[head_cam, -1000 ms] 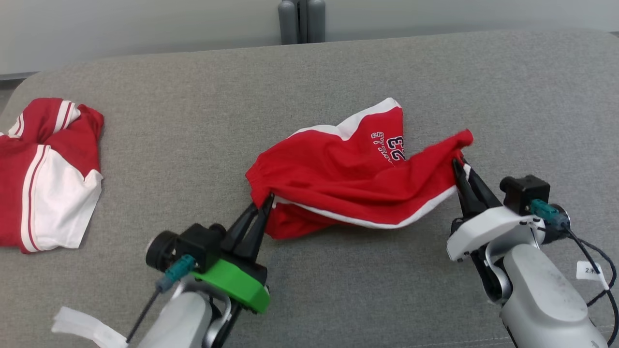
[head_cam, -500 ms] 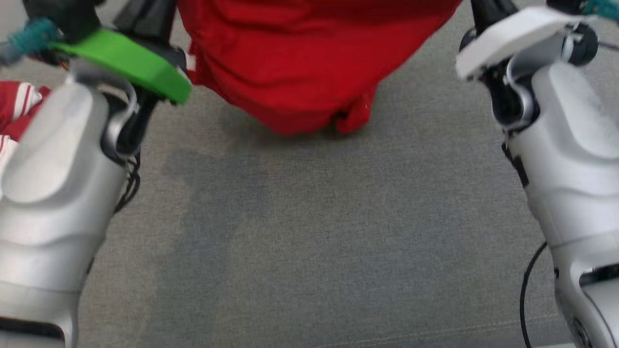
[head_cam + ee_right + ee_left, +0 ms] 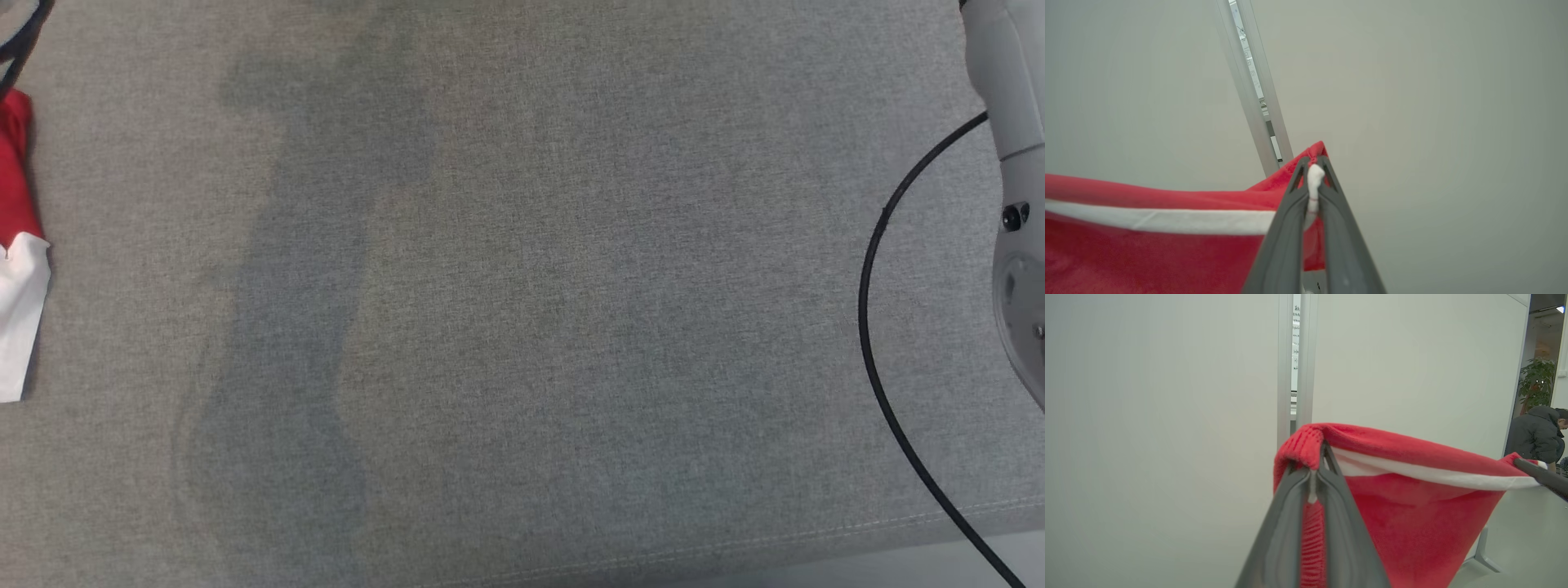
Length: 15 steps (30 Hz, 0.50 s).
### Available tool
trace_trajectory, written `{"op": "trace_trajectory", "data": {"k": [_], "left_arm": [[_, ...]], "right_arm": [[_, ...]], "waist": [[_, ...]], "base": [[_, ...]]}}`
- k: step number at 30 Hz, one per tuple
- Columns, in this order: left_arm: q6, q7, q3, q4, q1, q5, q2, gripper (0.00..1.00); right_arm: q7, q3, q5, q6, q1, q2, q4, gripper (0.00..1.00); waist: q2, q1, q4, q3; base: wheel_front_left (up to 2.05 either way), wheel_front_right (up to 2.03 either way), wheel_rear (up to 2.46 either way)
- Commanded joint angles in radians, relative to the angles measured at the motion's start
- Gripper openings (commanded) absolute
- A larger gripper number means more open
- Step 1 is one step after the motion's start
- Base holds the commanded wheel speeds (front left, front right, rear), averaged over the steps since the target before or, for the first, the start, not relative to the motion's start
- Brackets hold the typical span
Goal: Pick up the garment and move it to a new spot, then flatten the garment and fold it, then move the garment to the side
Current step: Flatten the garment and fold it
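Observation:
The garment point(image 3: 1412, 498) is red cloth with a white band, held up in the air and stretched between both grippers. In the left wrist view my left gripper point(image 3: 1314, 465) is shut on one red corner of it, and the other gripper's dark fingers point(image 3: 1541, 477) pinch the far corner at the right edge. My right gripper point(image 3: 1312, 171) in the right wrist view is shut on a corner where the white band bunches up, with the garment point(image 3: 1147, 228) hanging away to the left. In the head view, the pale right forearm point(image 3: 1016, 163) shows at the right edge.
The grey fabric surface point(image 3: 522, 310) spreads below with a soft shadow on it. A second red and white garment point(image 3: 16, 269) lies at its left edge. A black cable point(image 3: 882, 327) hangs by the right arm. A person in dark clothes point(image 3: 1535, 435) is far off beside a plant.
Both grippers have lifted the garment off the grey surface and up out of the head view, which has tilted down toward the near part of the surface.

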Motion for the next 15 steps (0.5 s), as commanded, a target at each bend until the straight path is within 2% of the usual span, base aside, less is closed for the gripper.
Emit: {"op": "trace_trajectory", "data": {"k": [1, 7, 12, 15], "left_arm": [[-0.002, -0.011, -0.014, 0.016, -0.028, -0.011, 0.007, 0.00], [-0.002, -0.042, -0.064, 0.055, -0.034, -0.080, 0.010, 0.00], [-0.002, -0.078, -0.099, 0.043, 0.077, -0.161, 0.016, 0.00], [-0.002, -0.097, -0.124, 0.018, 0.183, -0.173, 0.029, 0.00]], "right_arm": [[-0.011, 0.003, -0.010, 0.000, -0.036, 0.000, 0.024, 0.00], [-0.039, 0.035, -0.016, 0.000, -0.072, 0.014, 0.089, 0.00], [-0.066, 0.083, 0.025, 0.000, 0.039, 0.017, 0.082, 0.00], [-0.076, 0.111, 0.063, 0.000, 0.144, 0.016, 0.043, 0.00]], "waist": [[0.0000, -0.0001, -0.006, 0.019], [0.0000, -0.0001, -0.013, 0.061], [0.0000, -0.0001, -0.016, 0.044], [0.0000, -0.0001, -0.018, 0.015]], "base": [[0.00, 0.00, 0.00], [0.00, 0.00, 0.00], [0.00, 0.00, 0.00], [0.00, 0.00, 0.00]]}}
